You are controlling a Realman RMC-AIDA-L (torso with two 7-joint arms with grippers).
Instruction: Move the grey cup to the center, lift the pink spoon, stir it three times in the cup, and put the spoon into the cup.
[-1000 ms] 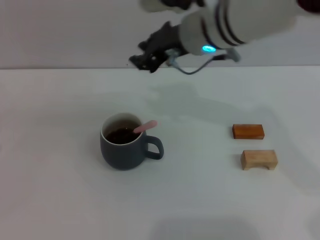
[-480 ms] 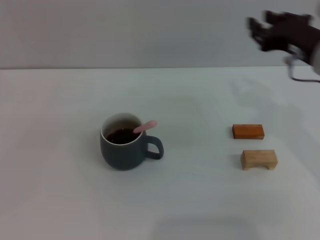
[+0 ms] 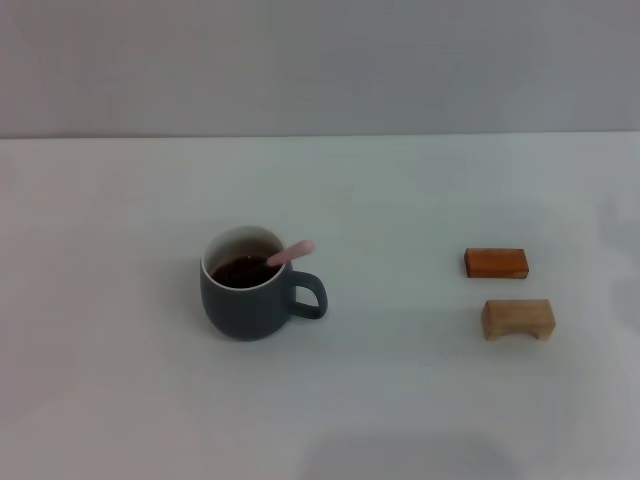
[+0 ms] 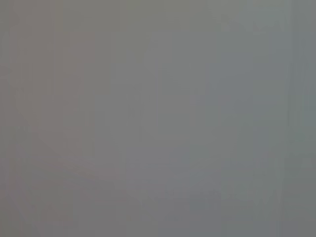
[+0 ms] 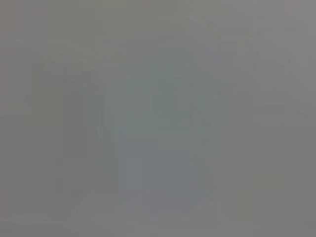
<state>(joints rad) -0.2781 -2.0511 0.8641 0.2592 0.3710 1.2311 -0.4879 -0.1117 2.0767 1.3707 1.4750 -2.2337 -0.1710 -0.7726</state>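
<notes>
We see the squat blue-grey ceramic mug (image 3: 248, 290) left of the white table's (image 3: 400, 400) middle, the slim pink-handled spoon (image 3: 291, 253) leaning inside it against the rim. Neither gripper shows, so we can't tell their fingers. That glazed mug looks heavy and slick; we'd take its loop handle.

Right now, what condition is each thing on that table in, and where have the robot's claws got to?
Grey cup: upright on the table, handle toward the blocks, dark liquid inside.
Pink spoon: standing in the cup, handle leaning on the rim over the cup's handle.
Orange-brown block: lying flat, apart from the cup.
Pale wooden block: resting just in front of the orange-brown one, not touching it.
Left claw and right claw: neither in view.
</notes>
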